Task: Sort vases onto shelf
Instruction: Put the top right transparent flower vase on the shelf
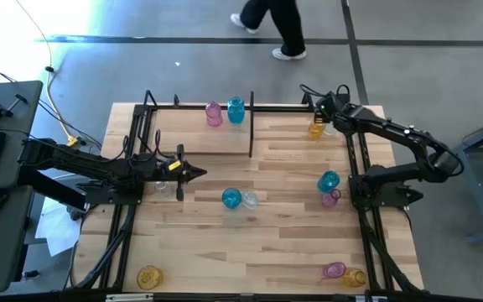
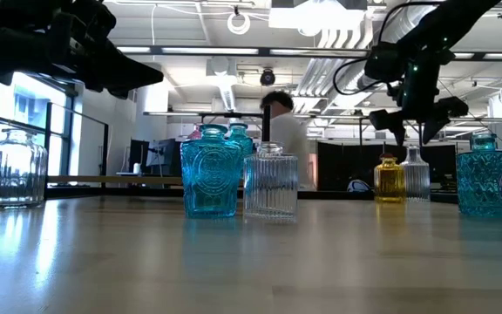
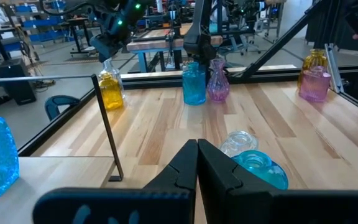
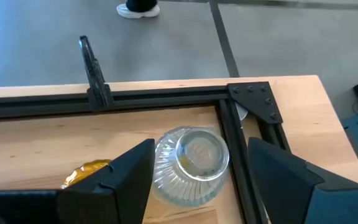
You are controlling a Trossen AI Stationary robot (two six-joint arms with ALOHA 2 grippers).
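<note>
Right gripper [image 4: 194, 171] jaws are spread wide around a clear vase [image 4: 191, 163], gripping nothing, in the shelf [image 1: 250, 107] back-right corner beside a yellow vase [image 4: 86, 173]. Looks like a grasp is coming; next it should close on the clear vase. Left gripper [image 3: 197, 163] is closed, empty, mid-table.

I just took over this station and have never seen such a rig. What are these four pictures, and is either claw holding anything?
Two dark robot arms work at a wooden table. One camera looks straight down, one sits at tabletop height, and one rides on each wrist. Small glass vases in teal, pink, yellow and clear stand scattered around. The left gripper is shut and empty, out over the table. The right gripper hangs open above a clear vase in the far corner of the black shelf frame, beside a yellow vase. Nothing is held.
</note>
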